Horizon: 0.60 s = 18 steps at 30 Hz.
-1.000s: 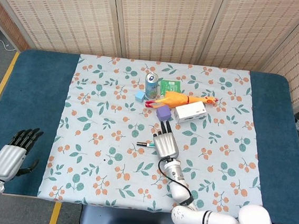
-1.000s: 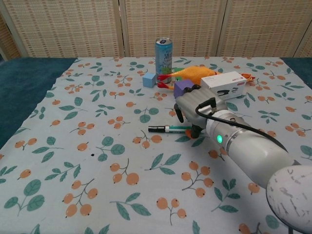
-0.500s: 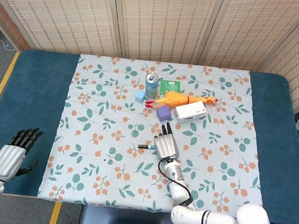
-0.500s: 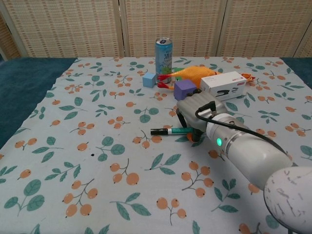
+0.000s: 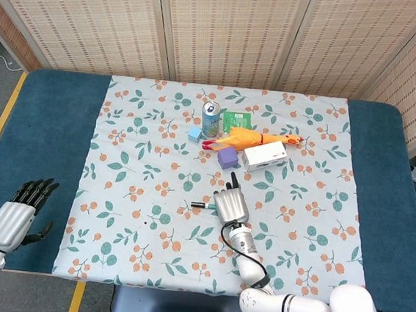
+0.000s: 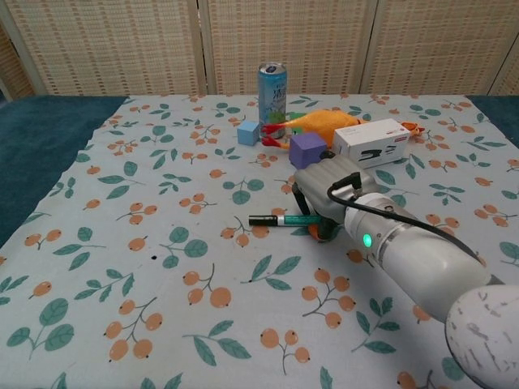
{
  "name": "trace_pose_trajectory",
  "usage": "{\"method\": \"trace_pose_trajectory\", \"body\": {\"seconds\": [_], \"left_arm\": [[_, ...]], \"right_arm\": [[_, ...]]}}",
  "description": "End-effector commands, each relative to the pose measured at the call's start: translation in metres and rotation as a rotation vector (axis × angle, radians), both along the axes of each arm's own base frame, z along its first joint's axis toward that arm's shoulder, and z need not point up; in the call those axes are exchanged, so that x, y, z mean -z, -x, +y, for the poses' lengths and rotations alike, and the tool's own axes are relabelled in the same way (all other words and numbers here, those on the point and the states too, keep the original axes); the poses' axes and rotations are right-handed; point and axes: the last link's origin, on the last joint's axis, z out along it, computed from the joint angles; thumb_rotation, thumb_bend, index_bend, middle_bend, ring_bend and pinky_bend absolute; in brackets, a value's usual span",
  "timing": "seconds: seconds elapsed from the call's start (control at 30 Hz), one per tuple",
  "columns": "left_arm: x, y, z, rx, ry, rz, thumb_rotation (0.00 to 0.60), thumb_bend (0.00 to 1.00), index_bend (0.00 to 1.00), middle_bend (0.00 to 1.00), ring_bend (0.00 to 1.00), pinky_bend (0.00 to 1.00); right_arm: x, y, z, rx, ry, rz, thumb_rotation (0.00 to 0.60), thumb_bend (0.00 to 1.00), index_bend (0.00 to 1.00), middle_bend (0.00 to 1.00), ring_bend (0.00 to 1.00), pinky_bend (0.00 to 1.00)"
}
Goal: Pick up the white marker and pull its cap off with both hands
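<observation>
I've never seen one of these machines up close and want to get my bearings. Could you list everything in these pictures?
Marker: one, white with a dark cap, mid-cloth, under the right hand's fingers.
Drink can: one, blue, upright at the far side.
Rubber chicken: one, yellow-orange, lying right of the can.
Box: one, white, near the chicken.
Purple cube: one, in front of the chicken.
Blue cube: one, light blue, near the can.
Green packet: one, right of the can.
Tablecloth: one, pale with a leaf and berry print.
Table: one, dark blue.
Left hand: black fingers, holding nothing, at the table's left edge.
Right hand: on the marker.
</observation>
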Motion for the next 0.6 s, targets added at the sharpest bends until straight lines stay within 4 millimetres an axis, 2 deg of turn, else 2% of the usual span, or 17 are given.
{"method": "trace_pose_trajectory", "body": {"seconds": [0.03, 0.2, 0.3, 0.4, 0.5, 0.6], "left_arm": [[-0.001, -0.001, 0.000, 0.010, -0.005, -0.005, 0.600, 0.41, 0.00, 0.00, 0.00, 0.08], [0.001, -0.004, 0.002, 0.029, 0.000, -0.043, 0.600, 0.46, 0.00, 0.00, 0.00, 0.09], [0.004, -0.009, 0.008, 0.055, 0.001, -0.082, 0.600, 0.46, 0.00, 0.00, 0.00, 0.16], [0.006, -0.026, 0.020, 0.093, 0.006, -0.186, 0.600, 0.46, 0.00, 0.03, 0.01, 0.28], [0.007, -0.050, 0.034, 0.120, 0.024, -0.344, 0.600, 0.46, 0.05, 0.18, 0.12, 0.44], [0.011, -0.082, 0.050, 0.102, 0.049, -0.599, 0.600, 0.43, 0.17, 0.39, 0.30, 0.61]], "right_arm": [[-0.007, 0.003, 0.003, -0.021, -0.003, -0.061, 0.600, 0.36, 0.79, 0.69, 0.32, 0.00], [-0.025, 0.009, 0.007, -0.055, -0.014, -0.216, 0.600, 0.37, 0.82, 0.73, 0.42, 0.01], [-0.035, 0.009, 0.005, -0.077, -0.016, -0.277, 0.600, 0.37, 0.82, 0.74, 0.44, 0.03], [-0.044, 0.002, 0.002, -0.087, -0.027, -0.361, 0.600, 0.37, 0.82, 0.74, 0.44, 0.03], [-0.052, -0.007, 0.001, -0.104, -0.037, -0.455, 0.600, 0.37, 0.82, 0.74, 0.45, 0.04], [-0.055, -0.014, -0.004, -0.138, -0.016, -0.510, 0.600, 0.37, 0.82, 0.74, 0.47, 0.06]]}}
